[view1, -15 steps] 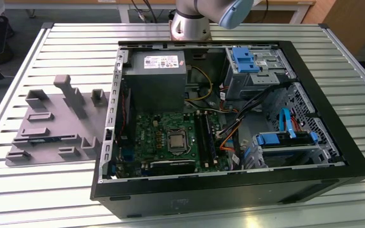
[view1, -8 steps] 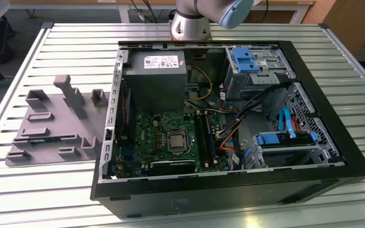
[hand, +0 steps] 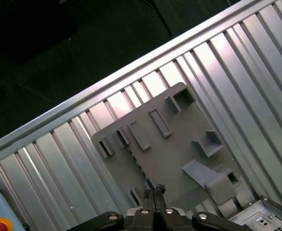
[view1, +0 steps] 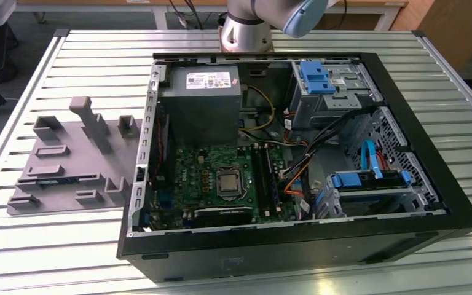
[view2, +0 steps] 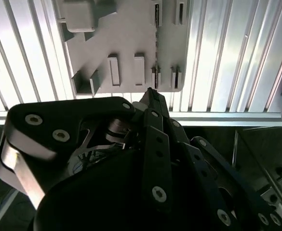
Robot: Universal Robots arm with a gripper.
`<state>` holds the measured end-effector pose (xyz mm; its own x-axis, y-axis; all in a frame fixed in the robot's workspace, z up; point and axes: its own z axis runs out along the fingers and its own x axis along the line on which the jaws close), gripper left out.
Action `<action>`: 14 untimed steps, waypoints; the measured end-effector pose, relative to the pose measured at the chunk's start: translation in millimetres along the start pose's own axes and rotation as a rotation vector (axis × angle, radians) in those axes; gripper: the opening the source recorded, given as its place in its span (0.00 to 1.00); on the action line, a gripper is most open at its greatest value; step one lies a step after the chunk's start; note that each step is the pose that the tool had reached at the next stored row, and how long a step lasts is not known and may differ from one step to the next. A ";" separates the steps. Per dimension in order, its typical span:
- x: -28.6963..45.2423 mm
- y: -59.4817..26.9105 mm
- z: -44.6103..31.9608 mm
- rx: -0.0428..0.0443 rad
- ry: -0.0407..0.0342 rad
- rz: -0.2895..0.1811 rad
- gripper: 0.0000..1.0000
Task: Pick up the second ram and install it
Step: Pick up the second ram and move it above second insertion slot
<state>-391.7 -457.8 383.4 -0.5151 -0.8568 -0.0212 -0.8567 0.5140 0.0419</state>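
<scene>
The second ram (view2: 156,48) stands on edge in the grey fixture plate (view2: 121,29) and is seen from above as a thin dark strip. It also appears as a thin notched line (hand: 139,166) in the first wrist view, and as a short dark strip (view1: 56,182) near the plate's front in the exterior view. My gripper (view2: 150,92) hangs well above the plate with its black fingertips (hand: 156,188) pressed together and nothing between them. In both wrist views the tips line up with one end of the ram. The black motherboard slots (view1: 265,175) lie inside the open computer case (view1: 432,184).
The case sits on a slatted metal table (view1: 80,239), to the exterior view's right of the fixture plate (view1: 64,196). Upright grey blocks (view1: 88,120) rise from the plate. Inside the case are a power supply (view1: 203,104), blue drive bays (view1: 359,181) and loose cables. The arm's base (view1: 248,31) is behind the case.
</scene>
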 end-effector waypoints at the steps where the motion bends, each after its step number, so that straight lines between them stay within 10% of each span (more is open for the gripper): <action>1: 0.0 0.0 0.2 -0.0003 0.0008 -0.015 0.11; 14: 1.0 1.6 1.1 -0.0020 0.0050 -0.102 0.11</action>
<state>-393.7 -457.8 382.3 -0.4249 -0.9050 -0.0204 -0.9048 0.4239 0.0418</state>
